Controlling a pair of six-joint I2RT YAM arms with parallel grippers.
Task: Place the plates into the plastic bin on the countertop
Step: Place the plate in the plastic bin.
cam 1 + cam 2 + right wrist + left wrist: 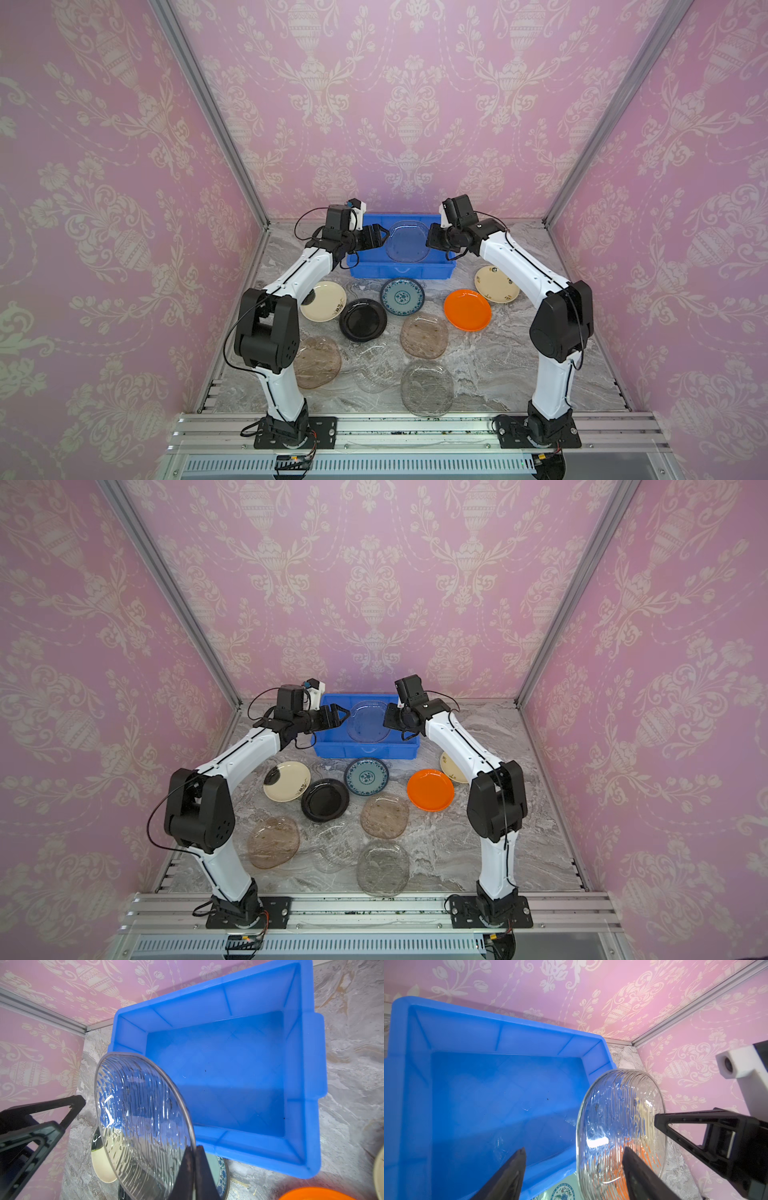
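In both top views the blue bin (399,272) sits at the far edge of the desk (498,374), other plates (467,309) lying before it; the right claw (430,241) holds a clear plate (407,243) above the bin. Left wrist: the left claw (574,1155) stands wide beside that plate. Right wrist: the right claw (193,1153) is clamped on its rim

A staged robot test booth: pink damask wallpaper panels (407,104) framed by aluminium posts (212,112), a marble-look tabletop (498,365), arm bases (291,432) bolted to the near rail (415,428).
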